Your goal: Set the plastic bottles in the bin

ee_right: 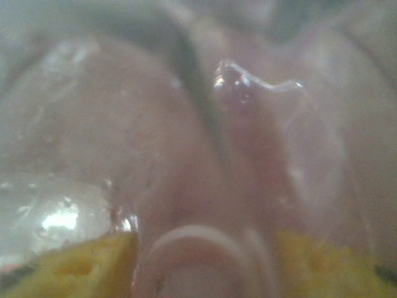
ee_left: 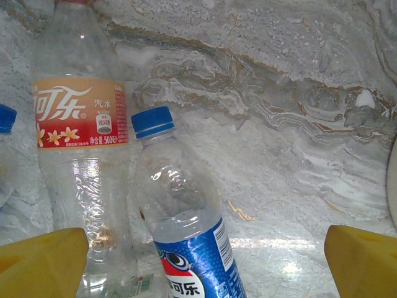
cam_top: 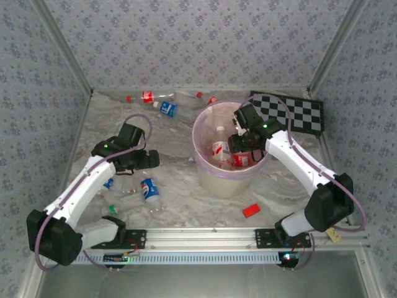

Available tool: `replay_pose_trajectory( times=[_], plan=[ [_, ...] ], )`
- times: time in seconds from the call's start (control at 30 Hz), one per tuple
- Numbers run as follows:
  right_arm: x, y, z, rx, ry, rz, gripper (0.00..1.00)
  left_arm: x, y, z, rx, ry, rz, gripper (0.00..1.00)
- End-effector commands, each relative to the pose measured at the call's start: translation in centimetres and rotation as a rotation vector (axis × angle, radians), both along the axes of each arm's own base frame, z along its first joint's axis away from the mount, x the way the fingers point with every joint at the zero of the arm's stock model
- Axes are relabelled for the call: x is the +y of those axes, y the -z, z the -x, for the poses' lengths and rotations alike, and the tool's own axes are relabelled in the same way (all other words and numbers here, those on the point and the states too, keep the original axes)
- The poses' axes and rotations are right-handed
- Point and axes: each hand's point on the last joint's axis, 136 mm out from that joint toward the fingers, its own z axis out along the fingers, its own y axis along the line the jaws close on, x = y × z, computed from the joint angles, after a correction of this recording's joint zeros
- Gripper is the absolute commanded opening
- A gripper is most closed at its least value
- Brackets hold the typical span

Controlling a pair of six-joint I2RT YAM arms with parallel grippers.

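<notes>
Floral grey walls (cam_top: 198, 43) are enclosing a marble-look table (cam_top: 186, 208); a checkerboard (cam_top: 298, 112) is lying far right; light is glaring off the tabletop.

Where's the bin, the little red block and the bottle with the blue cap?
bin (cam_top: 224, 184): top view, cream outer wall.
red block (cam_top: 250, 210): top view, its middle.
blue-capped bottle (ee_left: 181, 208): left wrist view, clear body.
</notes>
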Motion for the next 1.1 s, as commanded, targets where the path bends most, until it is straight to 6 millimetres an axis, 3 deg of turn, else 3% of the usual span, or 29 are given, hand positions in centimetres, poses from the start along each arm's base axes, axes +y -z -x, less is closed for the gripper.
replay_pose_trajectory(
  times=[0.0,0.27,0.37,0.53,0.67,0.87,1.07],
  plan=[
    [-2.9,-1.7,-0.1,-0.018,0.051,0.082,0.61,-0.1,0.3,0.9,0.047,0.018,0.008,0.99],
    [0.4,-9.8,-0.1,-0.141,-0.033,-0.138,0.86,0.6,0.7,5.2,0.180,-0.055,-0.047,0.97],
    [1.2,-11.8,0.5,-0.159,-0.074,-0.197,0.91,1.4,1.3,6.4,0.213,-0.104,-0.078,0.94],
    [2.1,-14.5,1.0,-0.205,-0.117,-0.284,0.95,0.8,2.5,7.1,0.225,-0.149,-0.047,0.90],
    [2.5,-15.9,0.4,-0.266,-0.116,-0.333,0.95,0.3,3.3,7.3,0.237,-0.183,-0.025,0.85],
    [3.1,-16.1,-0.1,-0.289,-0.130,-0.365,0.95,-1.1,4.5,6.9,0.218,-0.182,-0.094,0.73],
    [2.6,-16.0,0.5,-0.284,-0.143,-0.350,0.94,-1.6,6.5,6.0,0.208,-0.201,-0.100,0.73]
  ],
)
